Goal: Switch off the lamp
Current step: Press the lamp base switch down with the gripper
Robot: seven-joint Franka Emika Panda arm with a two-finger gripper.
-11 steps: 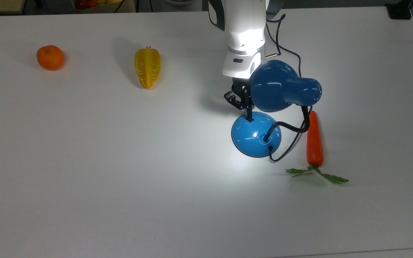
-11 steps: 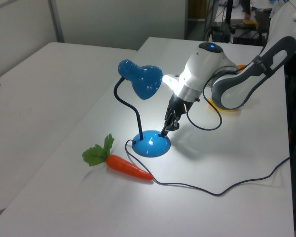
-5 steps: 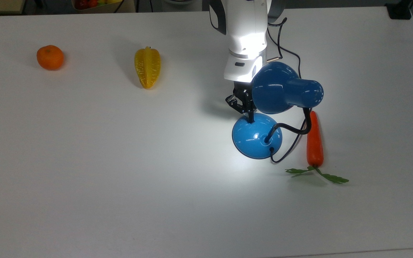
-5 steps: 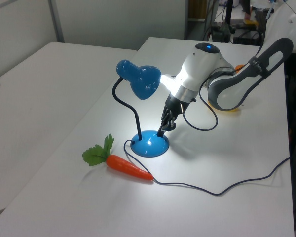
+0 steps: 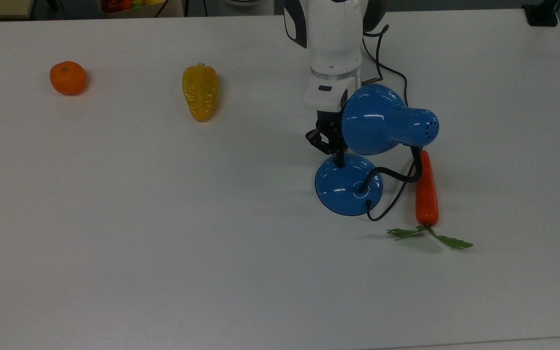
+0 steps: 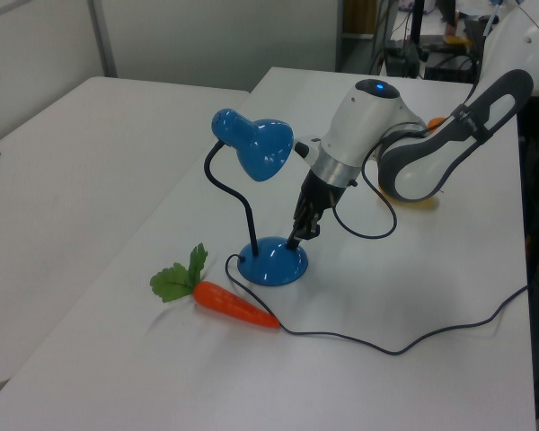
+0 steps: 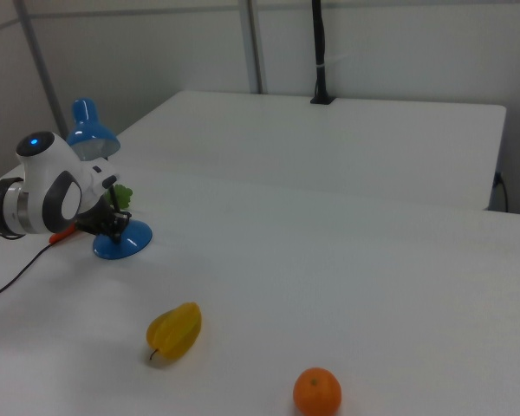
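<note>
Pressing down with my end effector, I have its fingers closed together, holding nothing, with the tip on the switch at the rim of the lamp's base. The lamp stands on the white table, just beside a carrot, and gives no light. I judge the glossy base light and slippery, so I should push straight down.

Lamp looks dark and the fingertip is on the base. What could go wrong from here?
The gripper presses on the lamp base at its far rim, just under the shade; lifting carelessly could catch the shade and tip the lamp. A second press might switch it on again. The black cord trails across the table beside the carrot, so a wide retreat could snag it.
</note>
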